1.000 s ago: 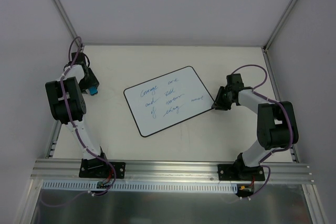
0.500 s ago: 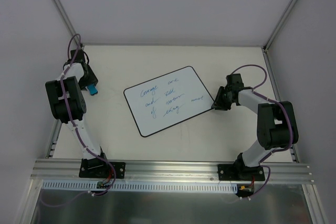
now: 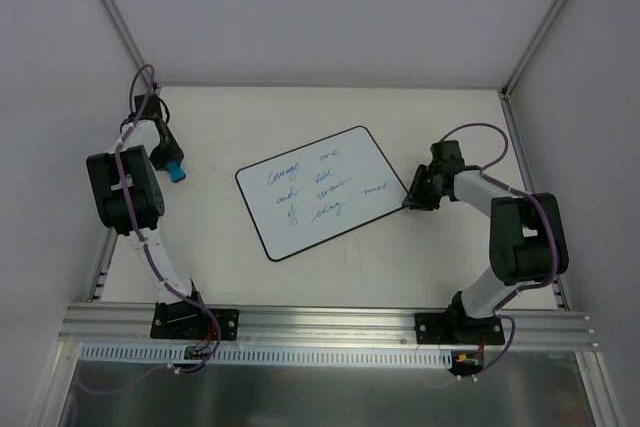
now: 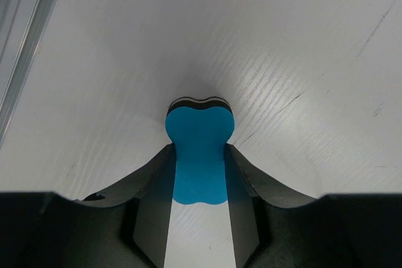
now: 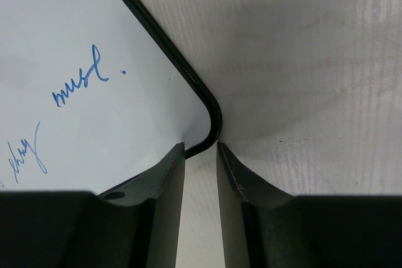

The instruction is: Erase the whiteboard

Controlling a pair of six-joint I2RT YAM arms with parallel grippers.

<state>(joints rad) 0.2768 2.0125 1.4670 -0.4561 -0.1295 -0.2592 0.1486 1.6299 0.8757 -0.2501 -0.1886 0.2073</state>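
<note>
The whiteboard (image 3: 320, 192) lies tilted on the table with blue handwriting across it. At the far left lies a small blue eraser (image 3: 176, 171), and my left gripper (image 3: 172, 164) is shut on it. In the left wrist view the eraser (image 4: 200, 133) narrows where my left gripper (image 4: 200, 150) squeezes its sides, and it rests on the table. My right gripper (image 3: 408, 204) is at the board's right corner. In the right wrist view its narrow-set tips (image 5: 201, 147) pinch the rounded black-edged corner of the whiteboard (image 5: 94, 61).
The cream tabletop (image 3: 330, 267) is fenced by white walls with metal posts at the back corners. A metal rail (image 4: 25, 36) runs along the left edge close to the eraser. An aluminium beam (image 3: 330, 319) carrying the arm bases crosses the front.
My left gripper's jaws have closed onto the blue eraser, which shifted slightly towards the arm. The right arm and the board have not moved.
</note>
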